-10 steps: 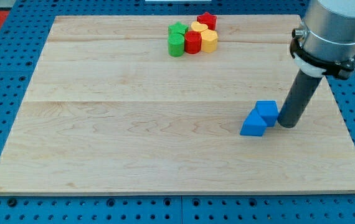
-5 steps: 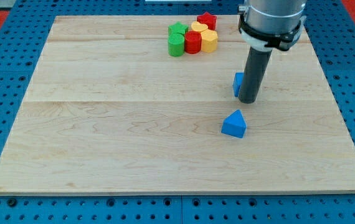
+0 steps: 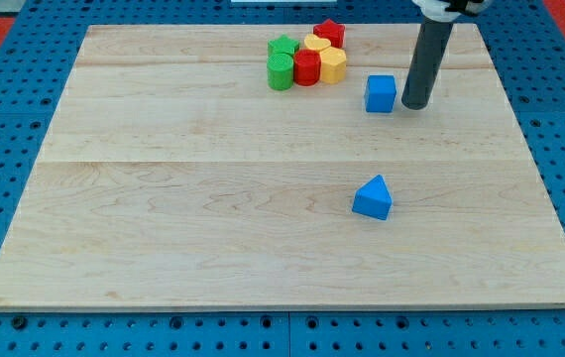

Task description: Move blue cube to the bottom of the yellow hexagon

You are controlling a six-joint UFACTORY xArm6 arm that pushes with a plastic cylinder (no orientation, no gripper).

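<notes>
camera view
tip: my tip (image 3: 416,105) sat on the tabletop (image 3: 213,198) just beside the blue cube's right side, small gap, contact unclear
hand: none on this arm, only the dark rod (image 3: 426,59), so no open or closed state to tell
blue cube (image 3: 381,93): upper right area, right of and slightly below the yellow hexagon (image 3: 333,65), apart from it
cluster: green blocks (image 3: 281,65), red cylinder (image 3: 307,67), red star (image 3: 329,33), second yellow block (image 3: 315,44) packed at view's top
blue triangular block (image 3: 373,197): alone, well below the cube
</notes>
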